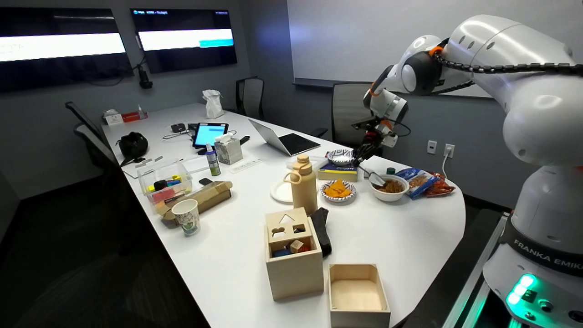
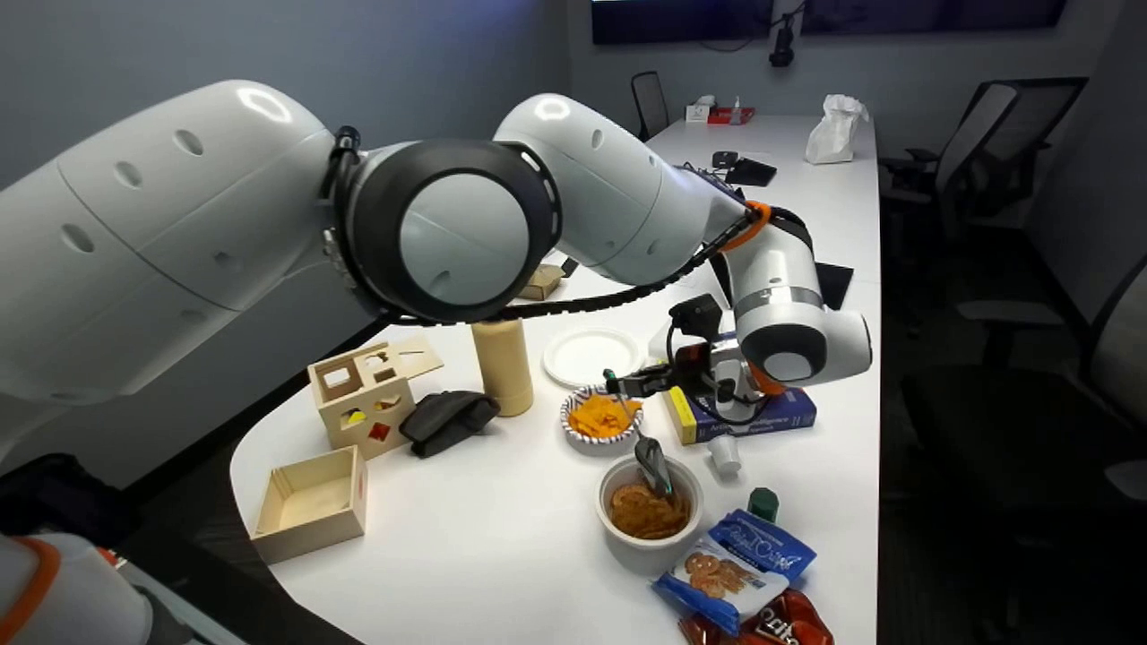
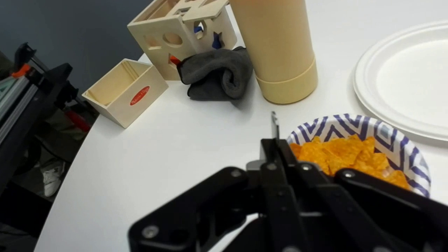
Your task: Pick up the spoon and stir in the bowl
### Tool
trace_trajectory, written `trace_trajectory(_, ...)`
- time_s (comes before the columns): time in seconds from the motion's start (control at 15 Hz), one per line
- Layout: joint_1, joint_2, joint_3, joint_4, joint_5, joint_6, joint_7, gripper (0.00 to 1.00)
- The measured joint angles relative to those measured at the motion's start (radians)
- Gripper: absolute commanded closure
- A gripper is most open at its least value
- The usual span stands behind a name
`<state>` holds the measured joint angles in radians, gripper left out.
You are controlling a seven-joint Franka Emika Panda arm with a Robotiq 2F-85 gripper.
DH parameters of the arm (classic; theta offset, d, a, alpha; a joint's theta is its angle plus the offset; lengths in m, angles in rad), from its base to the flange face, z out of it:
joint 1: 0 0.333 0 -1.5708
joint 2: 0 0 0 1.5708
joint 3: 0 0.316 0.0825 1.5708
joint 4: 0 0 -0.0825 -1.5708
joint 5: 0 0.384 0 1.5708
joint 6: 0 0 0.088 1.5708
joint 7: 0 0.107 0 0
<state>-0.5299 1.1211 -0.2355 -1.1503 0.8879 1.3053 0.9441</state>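
At the bowl (image 1: 387, 196) the spoon (image 2: 656, 464) tilts, part of its handle hidden by the gripper (image 3: 277, 144) clamping it.

The spoon (image 2: 653, 464) has a slender handle and a broader, shiny grey head. It is held by the handle, tilted, with the head sloping down across the rim of the bowl (image 1: 387, 197). The bowl is round and white, stands upright on the white tabletop (image 2: 484, 555), and contains brown food (image 2: 647, 517). Contact between head and food cannot be determined.
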Motion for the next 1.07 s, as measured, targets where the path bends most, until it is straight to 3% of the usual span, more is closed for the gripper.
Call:
trace_trajectory(0.47, -0.002, -0.007, 0.039, 0.0, 0.004, -0.005, -0.109, 0.99)
trace_trajectory(1.07, -0.01, 0.003, 0.039, 0.0, -0.012, -0.179, -0.103, 0.99)
